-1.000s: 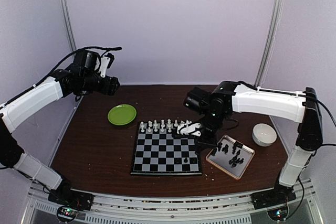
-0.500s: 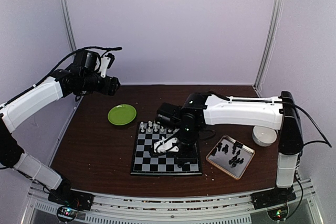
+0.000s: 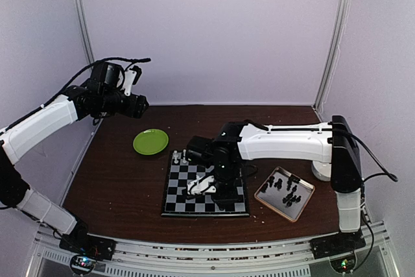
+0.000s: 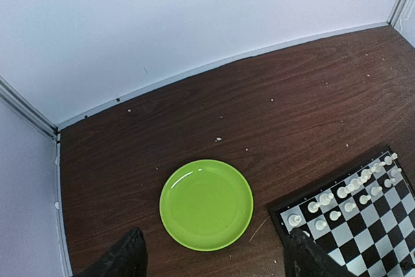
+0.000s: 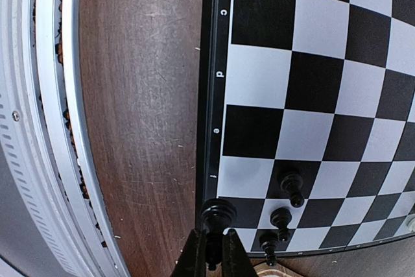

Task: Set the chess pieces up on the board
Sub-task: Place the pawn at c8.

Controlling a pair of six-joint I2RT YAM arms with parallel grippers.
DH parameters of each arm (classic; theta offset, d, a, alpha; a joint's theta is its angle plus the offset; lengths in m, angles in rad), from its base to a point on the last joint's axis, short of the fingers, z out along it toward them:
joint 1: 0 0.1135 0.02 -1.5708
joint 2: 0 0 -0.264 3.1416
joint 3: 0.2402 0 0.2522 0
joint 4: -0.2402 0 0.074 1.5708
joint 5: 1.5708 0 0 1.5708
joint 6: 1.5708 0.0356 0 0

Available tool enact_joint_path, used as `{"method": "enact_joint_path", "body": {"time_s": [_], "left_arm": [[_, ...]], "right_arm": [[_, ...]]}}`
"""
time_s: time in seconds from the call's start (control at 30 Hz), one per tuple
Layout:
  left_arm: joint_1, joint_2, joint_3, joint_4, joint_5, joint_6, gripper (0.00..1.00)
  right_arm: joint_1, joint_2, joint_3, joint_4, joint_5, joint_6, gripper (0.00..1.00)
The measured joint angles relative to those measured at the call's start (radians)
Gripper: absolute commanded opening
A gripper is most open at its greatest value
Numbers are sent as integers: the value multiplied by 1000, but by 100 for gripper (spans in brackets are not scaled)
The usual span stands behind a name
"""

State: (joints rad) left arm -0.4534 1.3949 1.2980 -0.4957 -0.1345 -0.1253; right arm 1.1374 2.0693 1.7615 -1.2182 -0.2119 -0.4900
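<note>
Near three black pieces (image 5: pixel 283 215), right pincer (image 5: pixel 213 238) grips a fourth piece (image 5: pixel 218 212); left pincer (image 4: pixel 215 251) gapes, seemingly empty.

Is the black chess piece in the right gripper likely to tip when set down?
Probably tippy: the black chess piece looks slim and tall. The right gripper pinches it by a narrow part, so it may twist. Tiny, so likely light.

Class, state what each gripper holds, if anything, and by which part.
The right gripper pinches a black chess piece by its narrow stem, jaws shut; its rounded end sticks out. The left gripper holds nothing.
</note>
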Motion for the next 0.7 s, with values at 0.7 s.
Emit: {"method": "enact_joint_path", "body": {"time_s": [0.7], "left_arm": [[0, 0, 0, 0, 0, 0, 74]], "right_arm": [[-1, 56, 34, 7, 13, -1, 6]]}}
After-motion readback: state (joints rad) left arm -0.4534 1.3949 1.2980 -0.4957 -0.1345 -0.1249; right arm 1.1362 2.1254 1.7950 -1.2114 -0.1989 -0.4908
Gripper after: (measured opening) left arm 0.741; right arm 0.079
